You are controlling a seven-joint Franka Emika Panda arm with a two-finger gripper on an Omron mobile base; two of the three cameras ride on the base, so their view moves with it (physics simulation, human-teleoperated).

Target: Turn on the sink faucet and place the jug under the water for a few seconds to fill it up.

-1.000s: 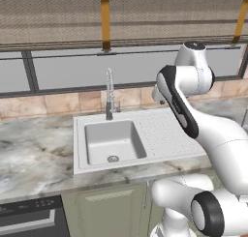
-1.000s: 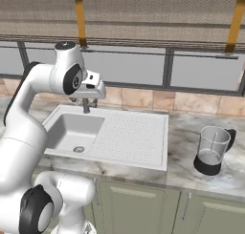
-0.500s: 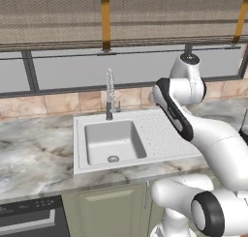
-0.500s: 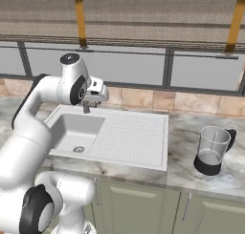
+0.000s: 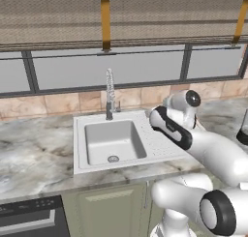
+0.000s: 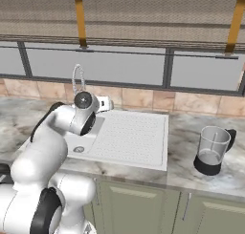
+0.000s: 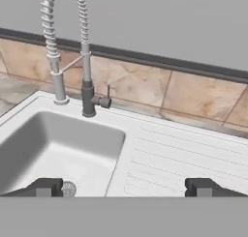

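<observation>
Over sink (image 7: 58, 149), open pincer (image 7: 123, 186), no legible writing

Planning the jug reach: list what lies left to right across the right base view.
White robot arm → grey basin sink with dotted drainboard → clear cylindrical jug with black base.

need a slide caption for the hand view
Open end effector faces the faucet at the back of the dry sink, lever untouched.
</observation>
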